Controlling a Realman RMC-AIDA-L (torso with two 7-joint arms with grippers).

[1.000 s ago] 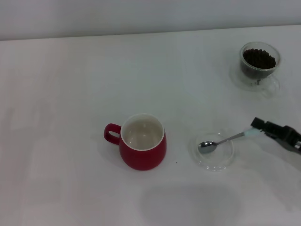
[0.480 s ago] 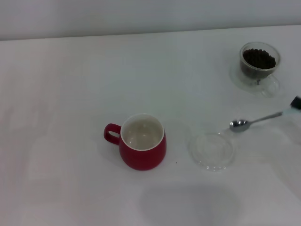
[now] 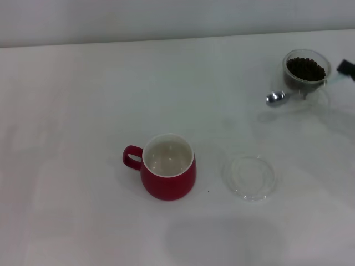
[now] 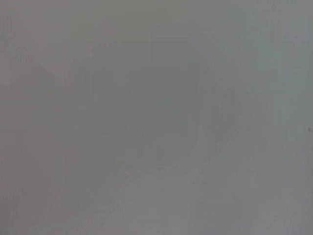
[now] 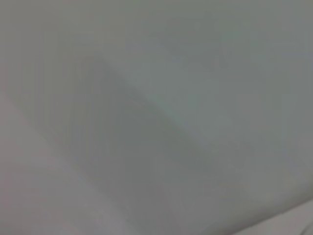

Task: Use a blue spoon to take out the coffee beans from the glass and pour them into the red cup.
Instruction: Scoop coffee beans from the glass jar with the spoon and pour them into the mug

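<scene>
The red cup [image 3: 168, 166] stands at the table's middle, its white inside bare and its handle to the left. The glass [image 3: 305, 75] stands at the far right with a heap of coffee beans [image 3: 305, 68] in it. My right gripper [image 3: 346, 69] shows only as a dark tip at the right edge, just right of the glass. It is shut on the blue spoon [image 3: 275, 98] and holds it in the air. The spoon's shaft crosses in front of the glass, and its metal bowl hangs just left of the glass. The left gripper is out of view.
A flat clear glass saucer [image 3: 249, 176] lies right of the red cup with nothing on it. The white table [image 3: 83, 111] reaches to the back wall. Both wrist views show only a plain pale surface.
My right gripper lifted the spoon off the saucer and carried it away to the far right, up beside the glass. The cup, glass and saucer have not moved.
</scene>
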